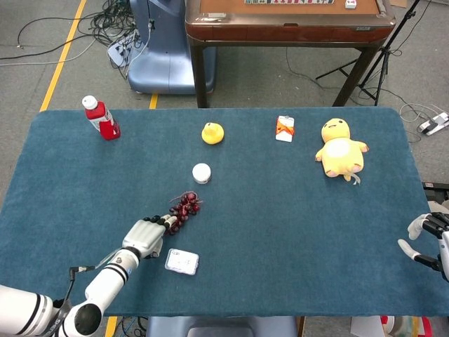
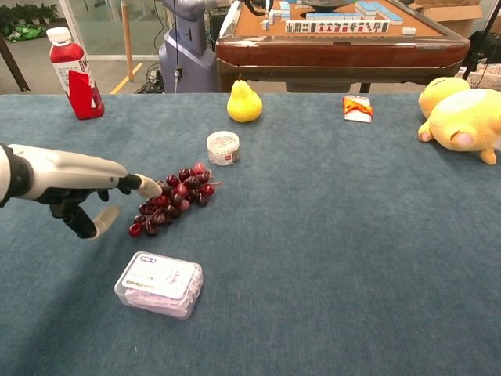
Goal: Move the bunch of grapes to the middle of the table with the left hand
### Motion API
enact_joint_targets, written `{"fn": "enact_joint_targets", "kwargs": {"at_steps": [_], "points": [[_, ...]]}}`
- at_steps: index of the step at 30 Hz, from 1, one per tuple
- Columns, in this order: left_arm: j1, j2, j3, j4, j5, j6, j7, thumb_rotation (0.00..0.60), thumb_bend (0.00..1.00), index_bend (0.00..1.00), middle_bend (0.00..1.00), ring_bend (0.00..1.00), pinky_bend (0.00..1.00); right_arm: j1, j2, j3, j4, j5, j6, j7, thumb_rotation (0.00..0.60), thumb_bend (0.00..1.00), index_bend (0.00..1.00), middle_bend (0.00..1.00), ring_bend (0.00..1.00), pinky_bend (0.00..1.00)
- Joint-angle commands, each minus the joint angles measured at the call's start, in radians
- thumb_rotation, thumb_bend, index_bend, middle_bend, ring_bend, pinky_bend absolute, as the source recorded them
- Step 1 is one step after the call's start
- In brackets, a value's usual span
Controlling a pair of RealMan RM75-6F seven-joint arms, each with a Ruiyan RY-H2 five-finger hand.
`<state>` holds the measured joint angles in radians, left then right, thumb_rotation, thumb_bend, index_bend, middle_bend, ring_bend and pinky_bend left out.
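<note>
One bunch of grapes (image 2: pixel 170 209) is lying on the blue felt-like table (image 1: pixel 280 225) left of centre, dark red, glossy round berries in a loose elongated cluster, its upper end pointing toward a small round white jar (image 2: pixel 223 147). The left hand (image 2: pixel 82 182) is sitting at the cluster's lower-left end with fingers apart and nothing gripped; one fingertip (image 2: pixel 149 186) is touching or nearly touching the nearest berries (cannot tell which from either view). The head view is showing the same hand (image 1: pixel 145 236) from above, white shell with pale fingertips reaching the grapes (image 1: pixel 181 209).

The right hand (image 1: pixel 428 239) is showing only in the head view, at the table's right edge, fingers loosely spread and holding nothing.

A clear plastic box (image 2: pixel 159 283) with rounded corners and a printed label is lying flat just in front of the grapes (contents too blurry to tell). The jar has a ribbed lid; what is inside is not readable.

A red bottle (image 2: pixel 73 73) with a white cap is standing upright at far left. The chest view is showing a smooth yellow pear (image 2: pixel 244 103), which from above is just a yellow blob. A small orange-and-white carton (image 1: pixel 284 128) and a yellow plush toy (image 1: pixel 341 149) are sitting toward the far right; the chest view is cropping the plush.
</note>
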<state>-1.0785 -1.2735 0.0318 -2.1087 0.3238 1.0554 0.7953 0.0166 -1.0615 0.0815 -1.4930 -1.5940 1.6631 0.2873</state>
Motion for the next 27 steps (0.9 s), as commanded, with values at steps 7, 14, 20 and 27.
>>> {"fn": "enact_joint_targets", "kwargs": {"at_steps": [7,14,20,27], "points": [[-0.029,-0.008,-0.018,-0.017,-0.003,-0.048,-0.033,0.600,0.76,0.01,0.00,0.08,0.15,-0.002,0.000,-0.001,0.006,-0.008,0.009,0.011,0.600,0.13,0.66,0.56,0.41,0.43],[-0.021,0.002,-0.039,-0.024,0.048,-0.137,-0.125,0.600,0.76,0.01,0.00,0.08,0.15,-0.001,0.001,-0.001,0.005,-0.006,0.004,0.010,0.600,0.13,0.66,0.56,0.41,0.43],[0.014,0.051,-0.065,-0.022,0.140,-0.249,-0.262,0.600,0.76,0.01,0.00,0.08,0.15,-0.001,0.001,0.001,0.007,-0.006,0.007,0.015,0.600,0.13,0.66,0.56,0.41,0.43],[0.090,0.093,-0.030,-0.056,0.308,-0.151,-0.296,0.600,0.76,0.01,0.00,0.08,0.15,-0.001,0.001,0.001,0.007,-0.005,0.005,0.017,0.600,0.13,0.66,0.56,0.41,0.43]]}}
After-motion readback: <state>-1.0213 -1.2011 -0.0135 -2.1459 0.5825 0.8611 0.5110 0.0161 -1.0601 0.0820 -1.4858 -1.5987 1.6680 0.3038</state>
